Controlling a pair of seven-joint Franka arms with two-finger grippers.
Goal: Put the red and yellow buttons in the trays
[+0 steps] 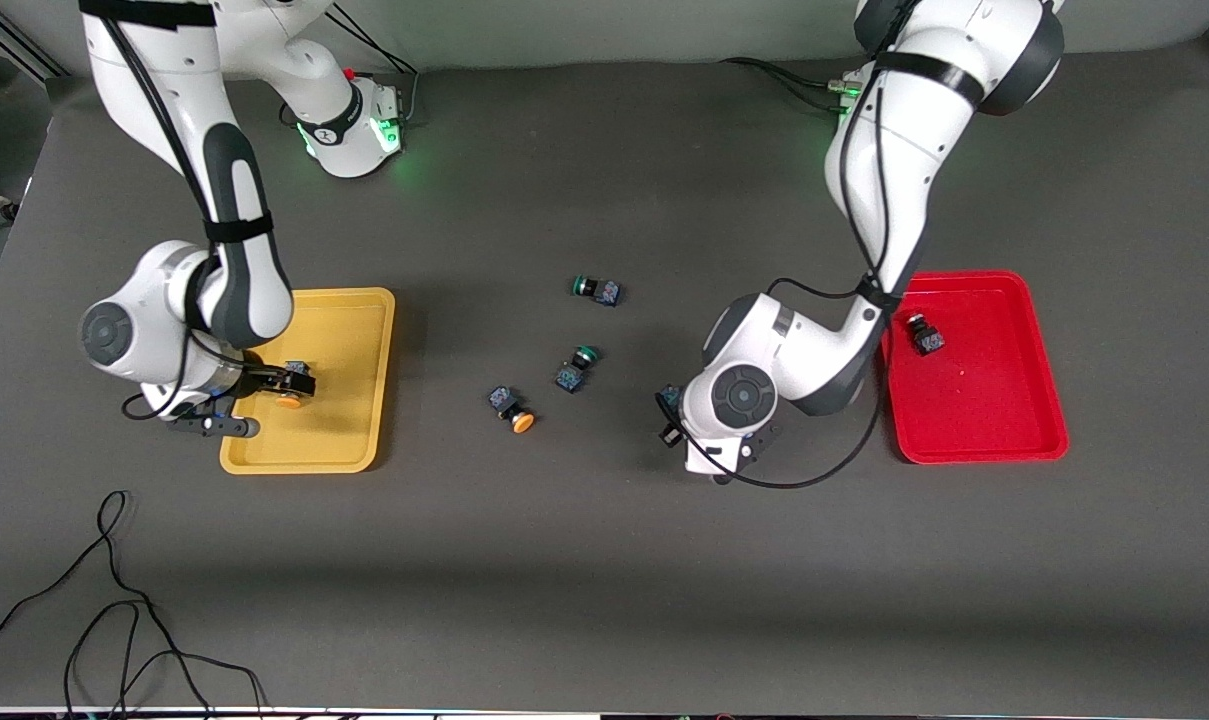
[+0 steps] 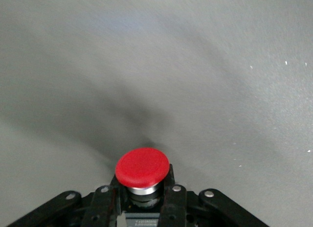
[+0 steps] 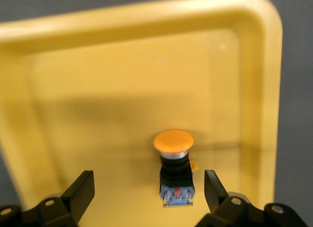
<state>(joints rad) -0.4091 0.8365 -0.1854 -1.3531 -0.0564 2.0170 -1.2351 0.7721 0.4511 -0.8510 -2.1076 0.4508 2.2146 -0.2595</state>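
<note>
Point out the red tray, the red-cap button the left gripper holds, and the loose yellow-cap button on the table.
red tray [image 1: 994,420], front view, bare floor.
red-cap button [image 2: 142,167], left wrist view, cap top.
yellow-cap button [image 1: 523,422], front view, cap.

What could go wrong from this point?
1. The left claw grips a red button over bare table, short of the red tray; a slip drops it outside.
2. The right claw sits open above a yellow button in the yellow tray; lowering could nudge it.

Orange-capped button [image 3: 175,167] (upright) in yellow tray [image 3: 146,70]
</note>
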